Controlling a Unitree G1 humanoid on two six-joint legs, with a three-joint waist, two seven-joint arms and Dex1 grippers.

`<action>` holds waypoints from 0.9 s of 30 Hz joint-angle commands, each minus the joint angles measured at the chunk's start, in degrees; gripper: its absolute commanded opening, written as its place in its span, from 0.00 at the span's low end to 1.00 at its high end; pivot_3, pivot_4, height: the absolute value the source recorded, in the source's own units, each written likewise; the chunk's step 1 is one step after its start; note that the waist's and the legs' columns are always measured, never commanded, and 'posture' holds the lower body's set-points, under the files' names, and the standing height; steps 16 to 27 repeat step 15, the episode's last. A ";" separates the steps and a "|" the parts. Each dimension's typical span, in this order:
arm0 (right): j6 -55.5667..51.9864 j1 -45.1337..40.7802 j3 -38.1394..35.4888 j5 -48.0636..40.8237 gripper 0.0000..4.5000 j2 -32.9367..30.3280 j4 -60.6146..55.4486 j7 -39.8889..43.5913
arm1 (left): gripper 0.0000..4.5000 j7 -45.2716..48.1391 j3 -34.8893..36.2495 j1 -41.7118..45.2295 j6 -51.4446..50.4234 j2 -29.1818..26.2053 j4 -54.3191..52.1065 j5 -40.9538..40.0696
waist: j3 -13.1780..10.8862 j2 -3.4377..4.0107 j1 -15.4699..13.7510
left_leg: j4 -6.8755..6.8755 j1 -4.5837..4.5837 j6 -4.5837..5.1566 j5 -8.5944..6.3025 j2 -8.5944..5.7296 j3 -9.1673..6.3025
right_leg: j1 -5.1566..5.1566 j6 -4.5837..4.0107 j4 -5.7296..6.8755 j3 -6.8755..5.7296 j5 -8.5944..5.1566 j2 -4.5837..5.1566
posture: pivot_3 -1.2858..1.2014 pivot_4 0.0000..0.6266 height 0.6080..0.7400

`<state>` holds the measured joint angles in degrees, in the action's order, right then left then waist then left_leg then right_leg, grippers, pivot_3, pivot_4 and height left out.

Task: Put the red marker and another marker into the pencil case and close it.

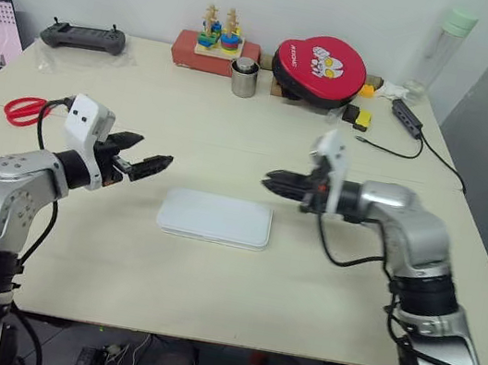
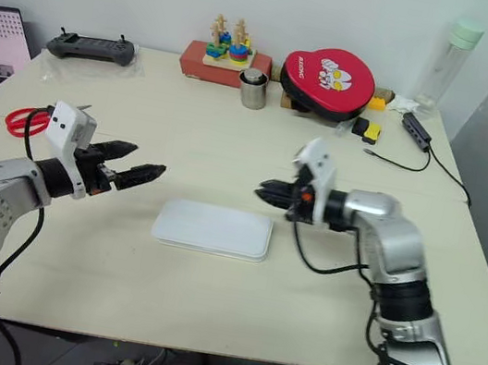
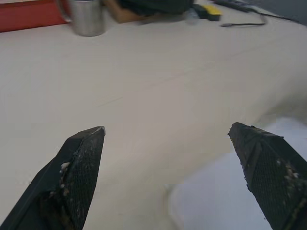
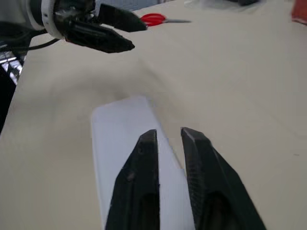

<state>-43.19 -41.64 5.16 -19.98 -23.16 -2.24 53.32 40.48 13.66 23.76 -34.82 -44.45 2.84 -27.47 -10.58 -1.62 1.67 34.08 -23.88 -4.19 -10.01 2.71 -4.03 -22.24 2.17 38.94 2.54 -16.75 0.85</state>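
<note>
The white pencil case [image 1: 215,218] lies flat in the middle of the table with its lid down. The red marker and the other marker are hidden from view. My left gripper [image 1: 155,151] hovers above the table just left of the case, pointing toward it, its fingers spread wide and empty; the left wrist view has a corner of the case [image 3: 230,191] under one fingertip. My right gripper [image 1: 266,180] hangs above the case's far right end, pointing left. Its fingers stand a narrow gap apart with nothing between them, and the right wrist view looks along the case [image 4: 124,158].
Red scissors [image 1: 24,108] lie at the left edge. Along the back stand a black controller [image 1: 83,37], a red box with a stacking toy [image 1: 215,47], a metal cup [image 1: 244,78], a red round case [image 1: 320,64], a bottle [image 1: 442,52] and a black adapter with cable [image 1: 407,116].
</note>
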 commanded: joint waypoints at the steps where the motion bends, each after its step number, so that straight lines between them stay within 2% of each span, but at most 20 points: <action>1: -1.89 0.05 -4.90 -1.52 0.40 -2.82 -1.12 -3.30 | 1.00 -2.79 -0.59 3.82 6.51 0.85 5.42 5.18 | -0.01 0.01 0.05 | 0.00 -0.01 0.00 0.00 0.00 0.00 | -0.03 -0.01 0.03 -0.01 0.00 0.00 | 0.52 0.24 1.00; 2: -2.18 0.09 -5.64 -1.66 0.48 -3.49 -0.88 -3.74 | 1.00 -2.60 -0.87 4.31 7.45 0.77 6.78 5.99 | -0.01 0.01 0.24 | -0.01 -0.02 0.00 0.00 0.02 -0.01 | -0.05 -0.01 0.04 -0.02 0.00 -0.02 | 0.52 0.24 1.00; 7: -2.39 0.88 -8.28 -1.47 0.79 -7.52 0.86 -5.19 | 1.00 -1.70 -1.13 7.69 11.06 -0.13 14.46 8.73 | -0.01 0.02 0.29 | -0.04 -0.01 0.00 0.00 0.01 0.03 | -0.05 -0.01 0.03 0.01 0.00 -0.02 | 0.52 0.24 1.00; 11: -2.39 1.27 -9.03 -2.04 0.99 -9.09 1.18 -5.75 | 1.00 -0.83 -0.69 8.79 12.36 -0.86 17.08 9.65 | -0.01 0.02 0.25 | -0.04 -0.02 0.00 0.00 0.01 0.04 | -0.05 -0.01 0.03 0.02 0.00 -0.01 | 0.52 0.24 1.00; 27: -2.09 1.45 -9.30 -2.26 0.99 -10.27 1.53 -6.44 | 1.00 0.05 0.40 8.61 13.58 -1.43 18.18 9.64 | -0.01 0.02 0.20 | -0.03 -0.02 0.00 0.00 0.00 0.05 | -0.05 0.00 0.03 0.03 0.00 0.01 | 0.52 0.24 1.00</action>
